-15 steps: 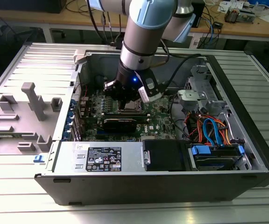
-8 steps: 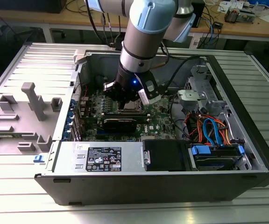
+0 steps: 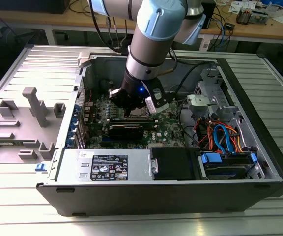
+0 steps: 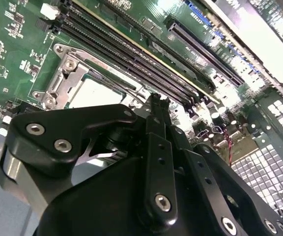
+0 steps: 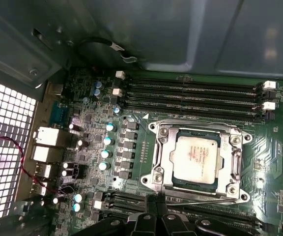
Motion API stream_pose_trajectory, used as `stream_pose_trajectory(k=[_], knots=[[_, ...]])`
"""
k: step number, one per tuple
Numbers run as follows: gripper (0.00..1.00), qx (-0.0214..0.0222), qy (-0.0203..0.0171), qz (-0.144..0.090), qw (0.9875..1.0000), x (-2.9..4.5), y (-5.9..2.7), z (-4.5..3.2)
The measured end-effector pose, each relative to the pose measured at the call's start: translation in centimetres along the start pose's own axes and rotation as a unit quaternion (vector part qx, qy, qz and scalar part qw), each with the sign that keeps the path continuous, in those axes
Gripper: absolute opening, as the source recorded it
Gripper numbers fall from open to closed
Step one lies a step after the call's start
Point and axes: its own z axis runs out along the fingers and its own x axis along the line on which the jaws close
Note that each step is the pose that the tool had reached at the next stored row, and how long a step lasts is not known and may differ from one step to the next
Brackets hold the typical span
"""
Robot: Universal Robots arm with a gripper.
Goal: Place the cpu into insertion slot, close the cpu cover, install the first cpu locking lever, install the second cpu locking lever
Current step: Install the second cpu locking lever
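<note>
In the exterior view, grey plastic fixtures (image 3: 33, 105) are seen lying on the ribbed tabletop (image 3: 14, 196) at the exterior view's left, beside an opened computer case (image 3: 146, 194) laid on its side so that the green circuit board (image 3: 168, 125) faces upward and can be reached from above. Toward the middle, the arm (image 3: 151, 44) is lowered into the case, with the gripper (image 3: 131, 109) held just over the insertion slot (image 3: 140, 114); the gripper appears to be brought low so that work at the socket's edge is possible.

In the first wrist view, the cpu (image 5: 196, 156) is seen seated flat in the insertion slot (image 5: 167, 186), its dull silver square top facing up. The cpu cover (image 5: 162, 156) is laid down around it, the chip showing through the large cut-out. A thin locking lever (image 5: 205, 200) is seen along the socket edge nearest the gripper (image 5: 154, 202). The gripper's fingers are drawn together to a narrow point with nothing visibly held; whether the lever is touched cannot be told. Long black memory slots (image 5: 190, 96) run beside the socket.
</note>
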Motion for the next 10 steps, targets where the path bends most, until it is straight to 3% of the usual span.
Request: stream_pose_trajectory(k=[2,10], knots=[[0.11,-0.0056,0.0002,-0.001,1.0,-0.01,-0.01,0.07],[0.11,-0.0141,-0.0003,-0.002,0.9999,0.01,-0.33,0.19]])
